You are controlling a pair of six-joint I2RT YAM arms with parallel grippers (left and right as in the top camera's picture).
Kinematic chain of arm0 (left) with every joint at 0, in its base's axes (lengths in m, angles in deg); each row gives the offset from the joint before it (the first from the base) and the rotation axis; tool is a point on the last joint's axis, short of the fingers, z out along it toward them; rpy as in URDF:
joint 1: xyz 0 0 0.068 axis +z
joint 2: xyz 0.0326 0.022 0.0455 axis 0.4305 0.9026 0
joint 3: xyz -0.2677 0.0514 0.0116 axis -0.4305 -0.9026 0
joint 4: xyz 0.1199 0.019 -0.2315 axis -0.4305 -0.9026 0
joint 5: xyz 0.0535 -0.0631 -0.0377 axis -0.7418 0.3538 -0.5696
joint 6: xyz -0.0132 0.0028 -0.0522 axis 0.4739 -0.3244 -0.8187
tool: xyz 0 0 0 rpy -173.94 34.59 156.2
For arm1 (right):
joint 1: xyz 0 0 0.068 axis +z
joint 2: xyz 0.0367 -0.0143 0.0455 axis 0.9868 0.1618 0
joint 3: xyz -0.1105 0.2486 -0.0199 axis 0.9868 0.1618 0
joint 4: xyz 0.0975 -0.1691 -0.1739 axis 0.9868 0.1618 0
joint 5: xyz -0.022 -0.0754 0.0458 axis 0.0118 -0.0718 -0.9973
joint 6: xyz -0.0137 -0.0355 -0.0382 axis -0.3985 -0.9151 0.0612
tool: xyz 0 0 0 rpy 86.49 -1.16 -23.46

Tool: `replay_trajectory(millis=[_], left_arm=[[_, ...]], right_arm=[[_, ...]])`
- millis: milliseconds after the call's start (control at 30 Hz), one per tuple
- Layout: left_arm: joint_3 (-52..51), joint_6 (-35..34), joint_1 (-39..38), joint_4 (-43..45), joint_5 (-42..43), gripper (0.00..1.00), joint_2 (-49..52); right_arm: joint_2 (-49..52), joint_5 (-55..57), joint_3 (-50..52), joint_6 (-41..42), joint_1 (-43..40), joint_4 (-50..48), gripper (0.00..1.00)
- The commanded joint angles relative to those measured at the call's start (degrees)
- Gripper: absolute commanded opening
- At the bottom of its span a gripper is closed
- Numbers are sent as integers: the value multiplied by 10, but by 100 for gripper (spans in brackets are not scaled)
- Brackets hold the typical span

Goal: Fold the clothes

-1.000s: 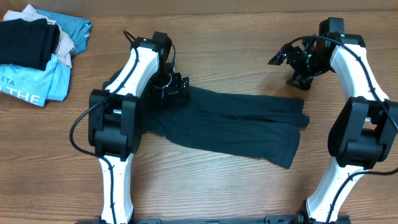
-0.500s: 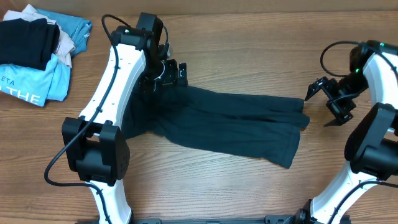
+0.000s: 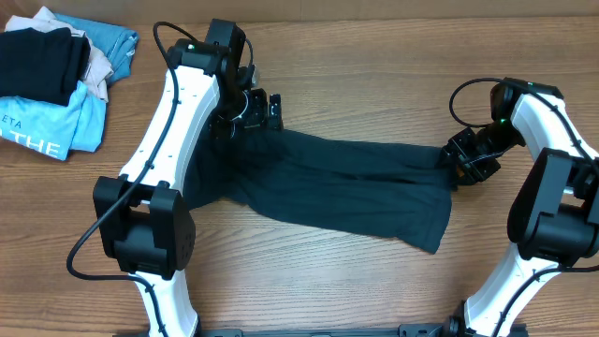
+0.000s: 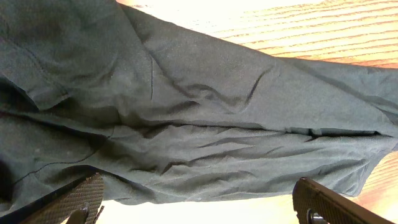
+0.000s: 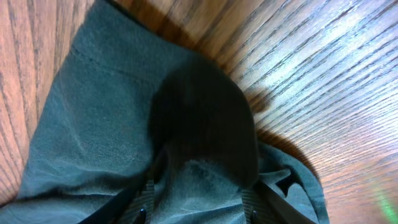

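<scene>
Worktop [image 3: 374, 75]: wood-grain laminate with a glossy sheen seen in the right wrist view.

The clothes [image 3: 346, 187]: a dark navy-teal garment laid flat mid-worktop as a long slanted band. It is soft, matte and wrinkled, with a stitched hem seen near its right end.

Stack parked at the far left corner, well apart from the clothes: a light-blue shirt [image 3: 56, 126] printed "THE" in white with part-letters "ETA" above, and a black folded garment [image 3: 37, 61] laid on top.

Left hand [image 3: 255, 112]: set over the garment's left end. Its fingers [image 4: 78, 199] are spread wide, with nothing gripped.

Right hand [image 3: 463, 159]: placed at the garment's right end. It is part open around a bunched ridge of the fabric, which is seen humped between its fingers [image 5: 140, 208].
</scene>
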Motion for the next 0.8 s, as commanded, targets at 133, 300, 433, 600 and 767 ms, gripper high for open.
replay_trajectory(millis=[133, 300, 433, 600, 767], left_arm=[[0, -4, -1, -2, -4, 100, 3], [0, -4, -1, -2, -4, 100, 3], [0, -4, -1, -2, -4, 100, 3], [0, -4, -1, -2, -3, 100, 3], [0, -4, -1, -2, -3, 100, 3]], right_arm=[[-15, 28, 4, 30, -2, 16, 61], [-13, 28, 19, 29, 15, -5, 48], [-16, 69, 16, 37, 17, 11, 23], [-80, 72, 13, 37, 22, 45, 4], [-121, 79, 15, 30, 59, 130, 4]])
